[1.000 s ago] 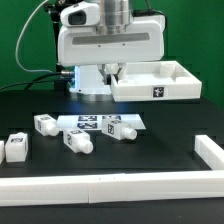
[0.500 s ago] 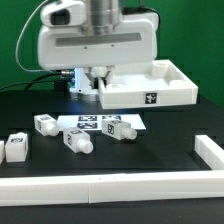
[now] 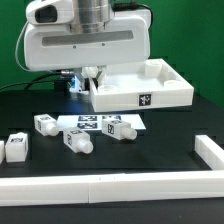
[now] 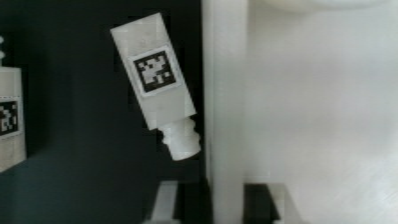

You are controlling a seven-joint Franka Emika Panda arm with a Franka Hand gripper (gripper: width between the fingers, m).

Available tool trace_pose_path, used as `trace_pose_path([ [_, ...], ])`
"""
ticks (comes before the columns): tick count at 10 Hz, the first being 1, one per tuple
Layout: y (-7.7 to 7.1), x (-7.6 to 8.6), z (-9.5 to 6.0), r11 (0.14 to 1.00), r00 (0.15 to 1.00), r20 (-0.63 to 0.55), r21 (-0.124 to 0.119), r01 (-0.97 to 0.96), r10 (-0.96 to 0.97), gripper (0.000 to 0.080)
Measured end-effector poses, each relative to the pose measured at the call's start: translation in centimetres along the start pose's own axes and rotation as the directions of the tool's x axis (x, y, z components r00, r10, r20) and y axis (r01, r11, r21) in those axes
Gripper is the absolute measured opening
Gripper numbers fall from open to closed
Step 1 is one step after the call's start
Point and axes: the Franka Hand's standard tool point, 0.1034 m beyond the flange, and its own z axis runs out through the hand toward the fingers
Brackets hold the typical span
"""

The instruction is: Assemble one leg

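Clamps the white tray's (image 3: 165,97) side wall in the claw (image 4: 215,205), one finger (image 4: 169,200) on each face, toward the bench's (image 3: 170,135) far edge. Shows a tagged leg (image 4: 157,80) lying just beside that wall, rounded end nearest it. Shows four such legs (image 3: 17,148) (image 3: 45,124) (image 3: 78,141) (image 3: 120,130) nearer the white rail (image 3: 100,186) on the front edge; cannot tell which one matches.

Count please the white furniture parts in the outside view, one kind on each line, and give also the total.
Legs: 4
Tray: 1
Total: 5
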Motion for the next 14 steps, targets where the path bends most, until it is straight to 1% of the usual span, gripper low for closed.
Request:
trace_pose_path([
  [1,-0.6,1.0,0.9,0.998,0.998,0.003,-0.011,-0.059,0.059,0.0054],
  [2,-1.1,3.0,1.3,0.997,0.997,-0.004,-0.022,-0.078,0.078,0.0054],
  [3,-1.0,4.9,1.6,0.997,0.997,-0.016,-0.031,-0.075,0.075,0.0054],
  [4,-0.8,6.2,2.2,0.996,0.996,-0.037,-0.037,-0.082,0.081,0.0054],
  [5,-0.6,6.7,2.9,0.996,0.995,-0.059,-0.044,-0.081,0.078,0.0054],
  [7,-0.7,6.6,2.8,0.996,0.995,-0.055,-0.043,-0.080,0.078,0.0054],
  [10,-0.6,6.5,3.3,0.996,0.996,-0.048,-0.044,-0.081,0.079,0.0054],
  [11,-0.4,6.5,4.5,0.993,0.993,-0.038,-0.044,-0.114,0.112,0.0054],
  [12,-0.6,7.4,5.7,0.991,0.992,-0.032,-0.051,-0.126,0.124,0.0054],
  [13,-0.9,8.3,6.0,0.990,0.991,-0.038,-0.055,-0.133,0.131,0.0054],
  [14,-1.3,8.9,6.6,0.987,0.988,-0.050,-0.059,-0.148,0.145,0.0054],
])
